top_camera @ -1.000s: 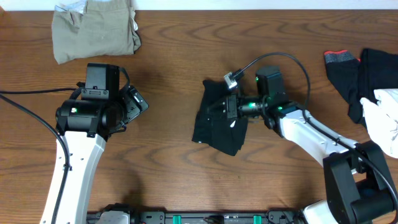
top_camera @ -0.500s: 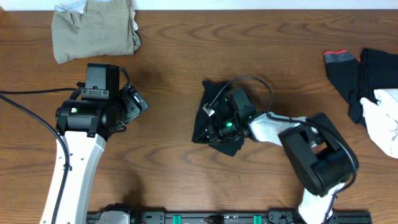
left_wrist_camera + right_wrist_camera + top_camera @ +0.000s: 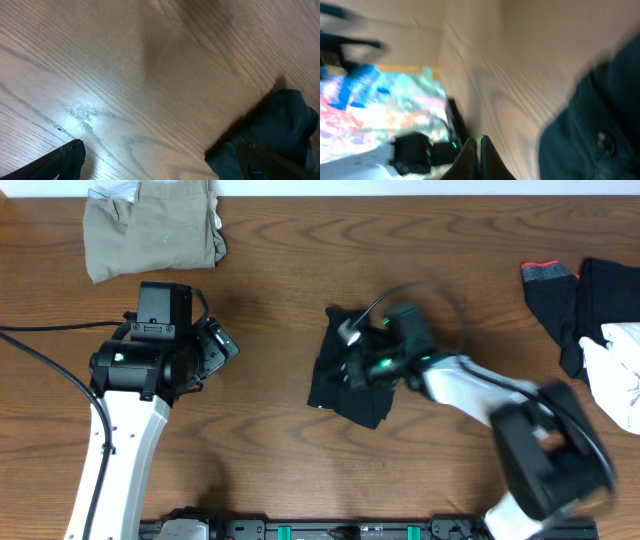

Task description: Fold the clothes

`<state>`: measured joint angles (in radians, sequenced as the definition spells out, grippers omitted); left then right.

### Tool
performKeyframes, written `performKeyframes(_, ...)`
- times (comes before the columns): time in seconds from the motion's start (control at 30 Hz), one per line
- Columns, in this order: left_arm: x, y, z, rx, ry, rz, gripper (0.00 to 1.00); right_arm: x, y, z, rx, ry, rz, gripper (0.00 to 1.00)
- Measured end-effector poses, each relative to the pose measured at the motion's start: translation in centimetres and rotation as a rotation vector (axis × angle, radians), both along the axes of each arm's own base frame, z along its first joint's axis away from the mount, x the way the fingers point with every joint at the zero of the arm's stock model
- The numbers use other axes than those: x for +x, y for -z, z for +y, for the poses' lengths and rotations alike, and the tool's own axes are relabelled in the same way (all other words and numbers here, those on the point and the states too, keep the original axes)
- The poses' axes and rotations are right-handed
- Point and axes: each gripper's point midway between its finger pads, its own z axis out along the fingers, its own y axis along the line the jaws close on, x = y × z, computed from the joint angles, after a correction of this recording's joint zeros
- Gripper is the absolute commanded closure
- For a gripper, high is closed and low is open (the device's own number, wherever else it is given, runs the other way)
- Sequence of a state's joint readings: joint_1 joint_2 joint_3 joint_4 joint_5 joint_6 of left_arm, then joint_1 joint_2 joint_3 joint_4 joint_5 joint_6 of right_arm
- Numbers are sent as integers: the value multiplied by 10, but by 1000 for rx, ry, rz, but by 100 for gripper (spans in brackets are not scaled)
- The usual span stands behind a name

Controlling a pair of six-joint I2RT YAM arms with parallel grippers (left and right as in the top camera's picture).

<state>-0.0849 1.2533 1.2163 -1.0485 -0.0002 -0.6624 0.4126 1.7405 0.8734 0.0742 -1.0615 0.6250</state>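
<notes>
A dark teal garment [image 3: 345,375] lies near the middle of the brown wood-grain counter [image 3: 280,270], mostly flat and roughly rectangular, rumpled only at its upper part. The right end effector [image 3: 356,368] sits over its upper right part, and the right arm behind it is smeared by blur. In the right wrist view the two fingers [image 3: 470,152] stand pressed together over bare wood with the dark cloth [image 3: 600,125] off to one side. They seem clenched on nothing, though the blur makes that hard to confirm.

The left end effector [image 3: 222,345] hangs well apart from the garment, to its left, above bare counter. Its wrist view shows the fingers [image 3: 67,159] spread wide and released, with an edge of the dark teal garment [image 3: 280,130] at the right of that picture.

A folded khaki garment [image 3: 150,225] rests at the far left corner. A heap of black and white clothes [image 3: 600,330] lies at the right edge.
</notes>
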Motion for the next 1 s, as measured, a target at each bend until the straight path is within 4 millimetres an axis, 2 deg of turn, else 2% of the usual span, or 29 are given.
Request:
performKeyframes(0.07,0,0,0,0,0,0,2,19,-36,-13,36,53,-97,93)
performKeyframes(0.13,0,0,0,0,0,0,2,36,-61,-25,52,111,-166,93)
performKeyframes(0.2,0,0,0,0,0,0,2,50,-69,-34,45,162,-197,92)
performKeyframes(0.23,0,0,0,0,0,0,2,55,-67,-37,32,186,-199,92)
performKeyframes(0.47,0,0,0,0,0,-1,2,84,-22,-43,-53,289,-158,92)
performKeyframes(0.63,0,0,0,0,0,-2,2,113,18,-35,-9,327,-170,92)
performKeyframes(0.83,0,0,0,0,0,-2,2,114,85,-32,1,342,-10,98)
performKeyframes(0.87,0,0,0,0,0,-1,2,114,90,-32,5,342,8,98)
performKeyframes(1.0,0,0,0,0,0,-1,2,115,87,-32,24,336,21,98)
